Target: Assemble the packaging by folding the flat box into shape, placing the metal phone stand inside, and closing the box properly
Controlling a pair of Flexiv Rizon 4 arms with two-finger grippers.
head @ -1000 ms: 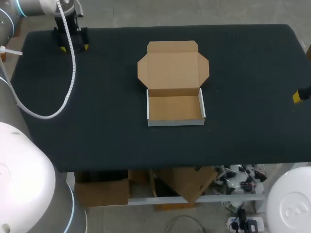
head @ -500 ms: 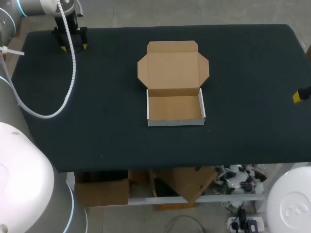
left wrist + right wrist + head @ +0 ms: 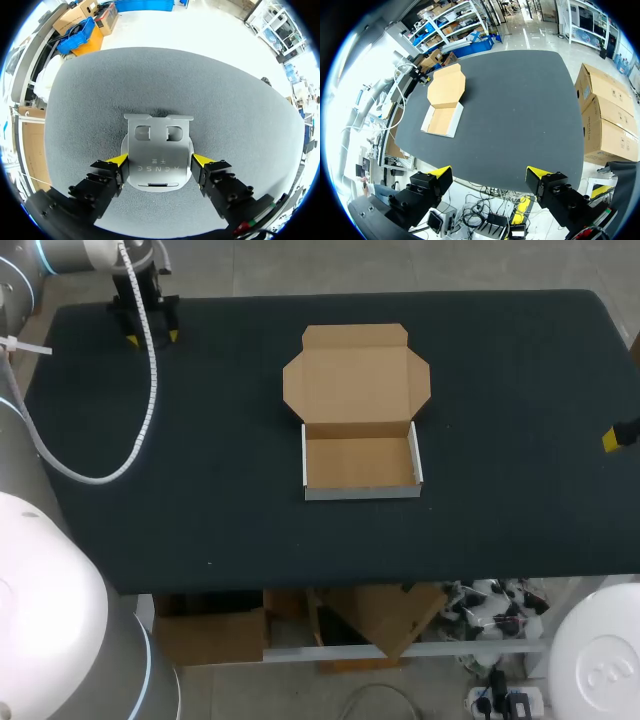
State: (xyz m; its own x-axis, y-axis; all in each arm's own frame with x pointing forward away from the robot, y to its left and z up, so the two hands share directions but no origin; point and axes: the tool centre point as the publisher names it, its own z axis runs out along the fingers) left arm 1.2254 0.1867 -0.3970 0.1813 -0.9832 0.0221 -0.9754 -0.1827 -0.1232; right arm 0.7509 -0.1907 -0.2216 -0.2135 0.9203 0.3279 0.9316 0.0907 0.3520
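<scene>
**Stand pinched at the far-left corner, box open mid-table**

The black cloth-covered table (image 3: 500, 390) has wide bare stretches on both sides of the brown cardboard box with white outer walls (image 3: 360, 462), which sits about in the middle. There is also room between the box and the near edge. The box's tray stands folded up and open. Its lid (image 3: 357, 375) lies flat on the cloth behind the tray, toward the far edge, with the side flaps spread out. A white spiral-wrapped cable (image 3: 150, 390) from the left arm loops over the left part of the table, well apart from the box.

The left gripper (image 3: 152, 337) is at the far-left corner, close to the far and left edges. In the left wrist view, its two yellow tips press against opposite sides of the flat silver metal phone stand (image 3: 158, 145). The stand lies on the cloth between them, with its slotted end pointing ahead of the fingers toward the table's edge. The grip is narrow, only as wide as the stand itself. The stand is well apart from the box, with bare cloth and the cable loop between them.

The right gripper (image 3: 489, 175) is by the table's right edge with its fingers spread wide and nothing between them. From its wrist view the box (image 3: 442, 102) lies far ahead across bare cloth.
</scene>
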